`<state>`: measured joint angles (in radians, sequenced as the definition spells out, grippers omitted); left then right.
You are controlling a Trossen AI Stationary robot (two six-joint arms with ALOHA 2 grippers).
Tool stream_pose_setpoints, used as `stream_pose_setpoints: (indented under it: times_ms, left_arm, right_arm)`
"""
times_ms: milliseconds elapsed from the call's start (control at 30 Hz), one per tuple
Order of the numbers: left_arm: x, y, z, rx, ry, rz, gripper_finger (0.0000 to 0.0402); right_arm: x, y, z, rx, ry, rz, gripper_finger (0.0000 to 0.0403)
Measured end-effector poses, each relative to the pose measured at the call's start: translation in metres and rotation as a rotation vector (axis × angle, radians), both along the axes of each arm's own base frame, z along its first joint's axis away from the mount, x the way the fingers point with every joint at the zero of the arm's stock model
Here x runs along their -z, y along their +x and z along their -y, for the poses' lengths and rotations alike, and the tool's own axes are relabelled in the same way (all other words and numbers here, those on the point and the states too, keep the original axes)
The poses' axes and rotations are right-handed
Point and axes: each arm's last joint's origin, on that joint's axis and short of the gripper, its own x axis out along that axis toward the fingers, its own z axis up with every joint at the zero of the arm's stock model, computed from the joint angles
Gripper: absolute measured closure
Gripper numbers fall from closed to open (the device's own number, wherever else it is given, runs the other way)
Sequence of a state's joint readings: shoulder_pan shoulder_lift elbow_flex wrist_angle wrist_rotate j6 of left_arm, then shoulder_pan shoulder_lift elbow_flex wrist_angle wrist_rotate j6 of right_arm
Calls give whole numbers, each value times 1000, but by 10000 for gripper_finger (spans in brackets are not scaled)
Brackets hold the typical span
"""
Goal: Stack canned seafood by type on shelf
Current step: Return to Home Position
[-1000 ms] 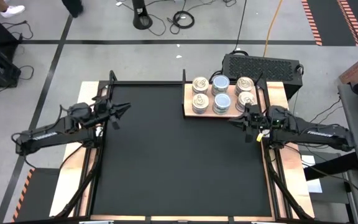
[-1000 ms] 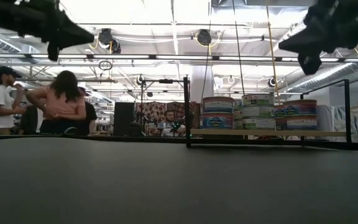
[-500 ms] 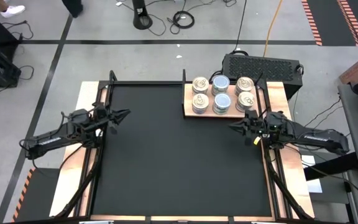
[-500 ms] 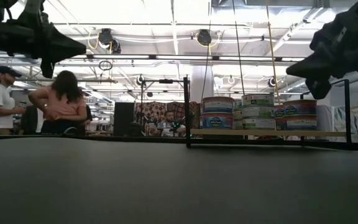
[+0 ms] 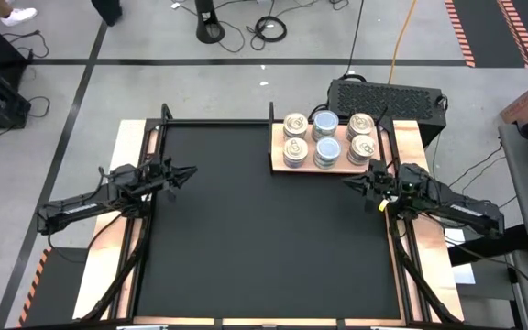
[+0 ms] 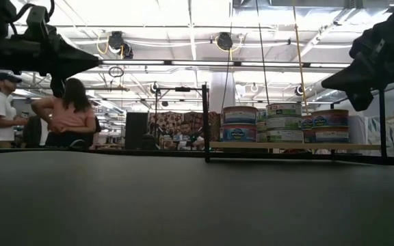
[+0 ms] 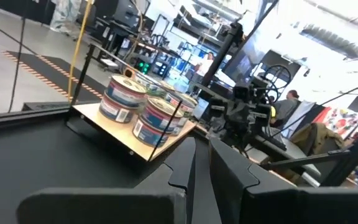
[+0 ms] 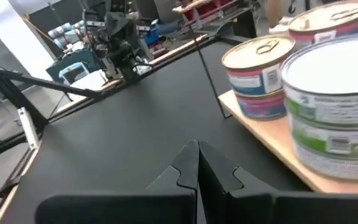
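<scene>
With the cans [image 5: 324, 139] stacked two high on the shelf [image 5: 276, 156] just ahead of the right gripper [image 5: 351, 181], it is held closed and the left gripper [image 5: 189, 171], far across the desk [image 5: 264, 238], slightly open, both empty, seemingly because nothing is left to carry.

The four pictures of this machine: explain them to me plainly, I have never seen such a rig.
These are two robot arms at a black table, each ending in a two-finger gripper. The high view looks straight down: the left gripper hovers over the table's left side, the right gripper over its right side. The low view looks level across the table into a room where people stand. The other two come from cameras on the wrists, looking past that arm's own gripper. At the table's far right lies a wooden shelf board bearing the cans in six stacks; the low view shows stacks two high. The right gripper is shut, the left slightly open, and both hold nothing.
</scene>
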<state>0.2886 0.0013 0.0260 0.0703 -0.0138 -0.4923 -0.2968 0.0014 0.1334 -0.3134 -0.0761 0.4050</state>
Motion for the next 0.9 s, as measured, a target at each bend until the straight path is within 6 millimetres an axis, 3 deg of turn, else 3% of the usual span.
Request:
stream_pose_setpoints:
  times_ms: [267, 633, 900]
  left_arm:
    - [5, 1, 0, 6, 8, -11, 355]
    - [10, 2, 0, -7, 291, -143, 355]
    - [10, 2, 0, -13, 289, -142, 355]
  right_arm:
    - [5, 8, 6, 30, -95, 173, 403]
    - [7, 11, 5, -49, -274, 97, 403]
    - [9, 12, 6, -59, -390, 43, 403]
